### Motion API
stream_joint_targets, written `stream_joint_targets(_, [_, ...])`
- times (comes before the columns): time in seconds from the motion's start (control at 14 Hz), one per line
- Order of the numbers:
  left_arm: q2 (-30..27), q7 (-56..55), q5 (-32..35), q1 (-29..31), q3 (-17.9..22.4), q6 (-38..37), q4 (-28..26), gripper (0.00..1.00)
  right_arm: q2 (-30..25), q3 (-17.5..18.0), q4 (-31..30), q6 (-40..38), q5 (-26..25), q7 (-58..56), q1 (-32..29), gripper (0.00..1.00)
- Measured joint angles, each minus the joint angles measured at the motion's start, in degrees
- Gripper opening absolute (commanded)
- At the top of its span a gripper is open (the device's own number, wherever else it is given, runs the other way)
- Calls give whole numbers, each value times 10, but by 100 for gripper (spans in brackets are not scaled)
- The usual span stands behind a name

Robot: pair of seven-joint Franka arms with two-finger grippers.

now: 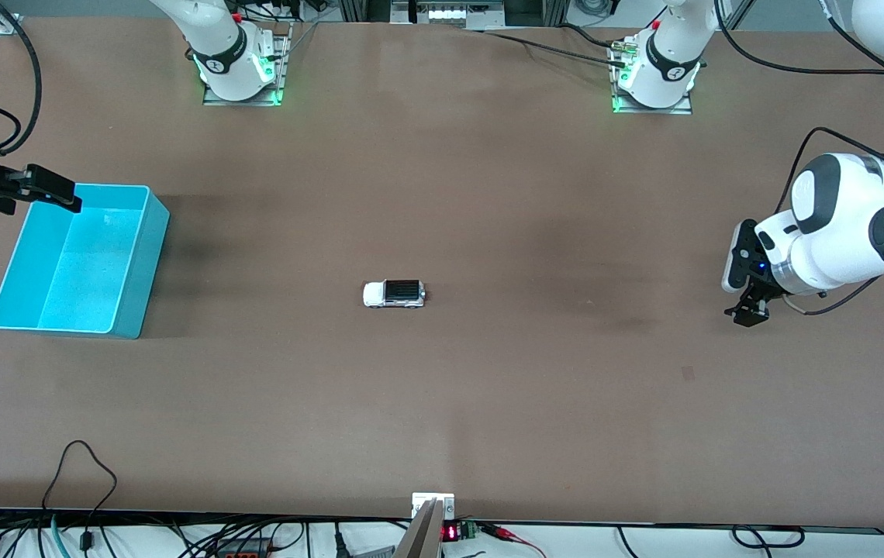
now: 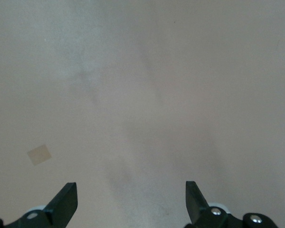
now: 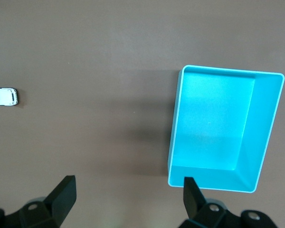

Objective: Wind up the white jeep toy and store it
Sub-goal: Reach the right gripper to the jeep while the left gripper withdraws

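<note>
The white jeep toy (image 1: 394, 294), tiny with a black roof panel, stands alone on the brown table near its middle. It also shows at the edge of the right wrist view (image 3: 3, 97). The turquoise bin (image 1: 77, 260) sits open and empty at the right arm's end of the table, and shows in the right wrist view (image 3: 225, 130). My right gripper (image 1: 54, 192) is open and empty, up over the bin's rim farthest from the front camera. My left gripper (image 1: 748, 312) is open and empty over bare table at the left arm's end.
A small pale square patch (image 1: 688, 373) lies on the table near my left gripper, also in the left wrist view (image 2: 39, 154). Cables and a small display (image 1: 450, 533) line the table's front edge. The arm bases (image 1: 240, 66) stand along the edge farthest from the front camera.
</note>
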Motion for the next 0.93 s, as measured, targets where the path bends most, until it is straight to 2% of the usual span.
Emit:
stream_joint_targets(0.43, [0, -25, -1, 0, 0, 0, 0, 100, 27, 0, -2, 0, 0, -2, 0, 100])
stream_joint_targets(0.72, [0, -154, -3, -7, -1, 1, 0, 100, 52, 5, -3, -20, 0, -22, 4, 100])
stream_joint_targets(0.93, [0, -294, -13, -8, -2, 11, 0, 100, 59, 8, -20, -47, 1, -137, 11, 100])
